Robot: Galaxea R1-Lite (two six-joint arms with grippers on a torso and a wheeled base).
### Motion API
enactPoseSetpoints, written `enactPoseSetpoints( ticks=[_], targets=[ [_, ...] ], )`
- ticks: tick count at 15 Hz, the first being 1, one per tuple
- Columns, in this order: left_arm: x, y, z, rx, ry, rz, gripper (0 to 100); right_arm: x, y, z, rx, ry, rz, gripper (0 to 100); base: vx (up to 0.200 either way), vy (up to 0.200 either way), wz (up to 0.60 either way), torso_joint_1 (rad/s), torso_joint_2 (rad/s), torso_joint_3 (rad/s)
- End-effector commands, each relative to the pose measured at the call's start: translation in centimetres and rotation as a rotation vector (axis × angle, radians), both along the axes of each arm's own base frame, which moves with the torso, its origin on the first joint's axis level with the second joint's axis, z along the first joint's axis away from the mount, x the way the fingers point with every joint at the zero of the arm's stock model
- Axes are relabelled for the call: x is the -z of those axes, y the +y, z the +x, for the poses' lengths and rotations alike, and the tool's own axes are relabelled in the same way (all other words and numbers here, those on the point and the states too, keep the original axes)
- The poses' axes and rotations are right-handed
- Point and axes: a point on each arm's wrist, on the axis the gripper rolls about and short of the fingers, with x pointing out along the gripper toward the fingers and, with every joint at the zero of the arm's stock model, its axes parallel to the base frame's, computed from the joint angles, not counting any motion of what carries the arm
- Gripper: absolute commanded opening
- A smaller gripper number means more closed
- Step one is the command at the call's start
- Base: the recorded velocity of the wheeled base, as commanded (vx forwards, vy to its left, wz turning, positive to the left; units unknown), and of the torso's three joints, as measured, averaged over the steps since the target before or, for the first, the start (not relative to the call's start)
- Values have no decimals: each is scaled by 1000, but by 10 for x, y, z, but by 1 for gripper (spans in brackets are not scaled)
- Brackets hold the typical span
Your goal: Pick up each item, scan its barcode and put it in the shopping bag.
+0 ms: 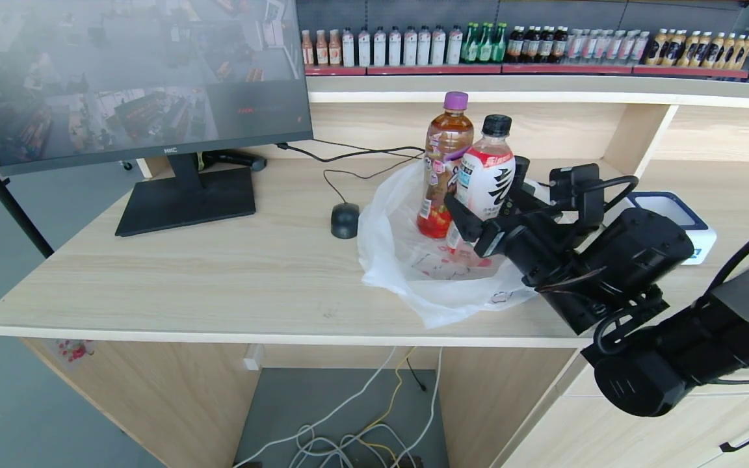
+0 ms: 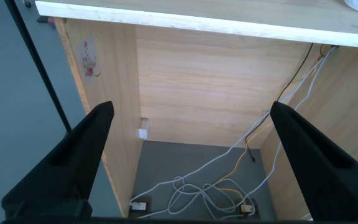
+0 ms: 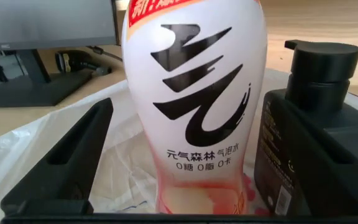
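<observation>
On the bench (image 1: 218, 273), right tool (image 1: 491, 195) spread wide astride white bottle (image 1: 486, 172), 3 o'clock of mouse (image 1: 344, 220), left tool (image 2: 185, 137) likewise spread, empty

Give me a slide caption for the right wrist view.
Right gripper with open fingers straddling the white bottle standing on the shopping bag, black pump bottle beside it.
</observation>
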Motion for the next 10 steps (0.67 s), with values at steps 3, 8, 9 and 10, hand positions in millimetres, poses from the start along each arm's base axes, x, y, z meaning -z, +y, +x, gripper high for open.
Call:
enactPoseSetpoints(
  ticks=[3, 8, 9, 10],
  targets=[
    [0, 0, 0, 0, 0, 0, 100, -23, -11, -22, 1, -46, 19, 100, 0, 0, 0, 0, 0, 0],
    [0, 0, 0, 0, 0, 0, 100, -43, -29, -56, 5, -85, 33, 100, 0, 0, 0, 0, 0, 0],
    [0, 0, 0, 0, 0, 0, 100, -44, -33, -63, 6, -85, 30, 100, 0, 0, 0, 0, 0, 0],
    [0, 0, 0, -1, 0, 0, 100, -46, -36, -71, 8, -88, 27, 100, 0, 0, 0, 0, 0, 0]
  ],
)
